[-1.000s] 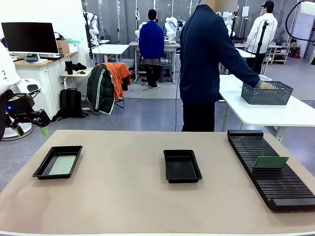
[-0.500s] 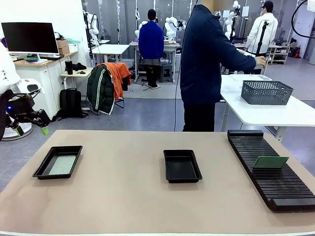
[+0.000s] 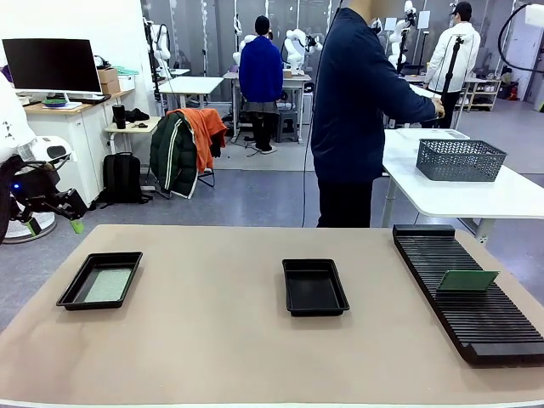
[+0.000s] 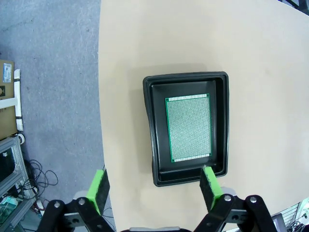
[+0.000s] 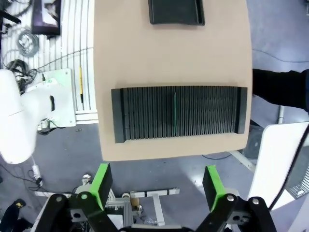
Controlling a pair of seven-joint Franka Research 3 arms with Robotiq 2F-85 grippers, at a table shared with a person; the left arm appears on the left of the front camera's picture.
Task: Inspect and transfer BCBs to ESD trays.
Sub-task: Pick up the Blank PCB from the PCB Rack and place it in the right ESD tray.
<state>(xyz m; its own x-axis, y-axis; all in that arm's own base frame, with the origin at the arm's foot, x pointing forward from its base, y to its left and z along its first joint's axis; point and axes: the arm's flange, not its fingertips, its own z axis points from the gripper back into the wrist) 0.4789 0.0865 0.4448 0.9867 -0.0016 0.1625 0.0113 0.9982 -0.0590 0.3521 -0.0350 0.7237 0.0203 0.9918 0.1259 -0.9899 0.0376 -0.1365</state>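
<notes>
Two black ESD trays lie on the tan table. The left tray (image 3: 75, 293) holds a pale green BCB (image 3: 108, 286); the middle tray (image 3: 314, 287) has a bare floor. Another green BCB (image 3: 467, 280) stands in the slotted rack (image 3: 489, 327). My left gripper (image 3: 55, 225) hangs open off the table's left edge. From its wrist I look down on the tray (image 4: 148, 130) and its BCB (image 4: 189, 127), my open left gripper (image 4: 153, 180) high above the tray's near rim. My right gripper (image 5: 157, 181) is open, high over the rack (image 5: 207, 113), where the BCB (image 5: 174, 113) shows edge-on, with a tray (image 5: 176, 12) beyond.
A person in a dark blue top (image 3: 353, 102) stands at the far side, turned toward a white table with a grey mesh basket (image 3: 461, 160). The rack runs along the table's right edge. Bare tabletop lies between the trays and along the front.
The person's hand has lifted off the mesh basket and moved up and away behind it. My left arm, the trays and the boards have stayed still, but my right arm is moving.
</notes>
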